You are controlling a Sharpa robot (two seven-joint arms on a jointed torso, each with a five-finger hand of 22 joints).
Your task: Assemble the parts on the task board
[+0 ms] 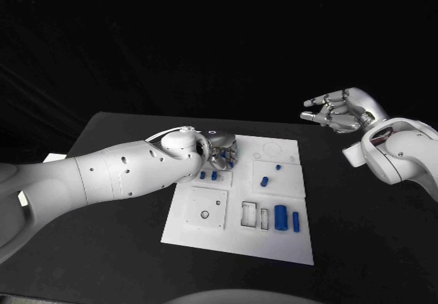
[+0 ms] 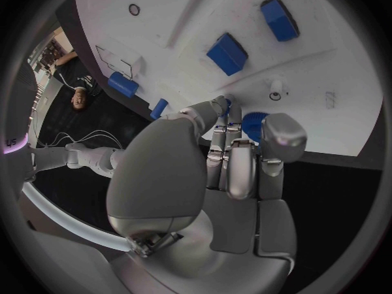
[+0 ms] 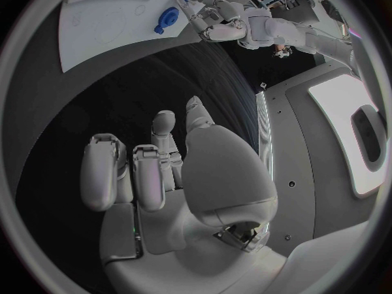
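The white task board (image 1: 239,237) lies in the middle of the black table. My left hand (image 1: 217,152) hangs over its far left corner, fingers curled down. In the left wrist view the fingertips (image 2: 231,121) close around a small blue part beside a round one on the board (image 2: 343,78); whether they grip it is hidden. The right wrist view shows that round part (image 3: 167,18) beside the left hand (image 3: 214,16). My right hand (image 1: 336,111) is raised off to the board's right, fingers loosely bent and apart, holding nothing.
Two small blue parts (image 1: 208,175) stand just below the left hand. Two more (image 1: 264,182) (image 1: 277,168) lie mid-board, and two long blue blocks (image 1: 281,216) (image 1: 295,220) sit by the recessed slots (image 1: 249,214). Bare black table (image 1: 365,228) surrounds the board.
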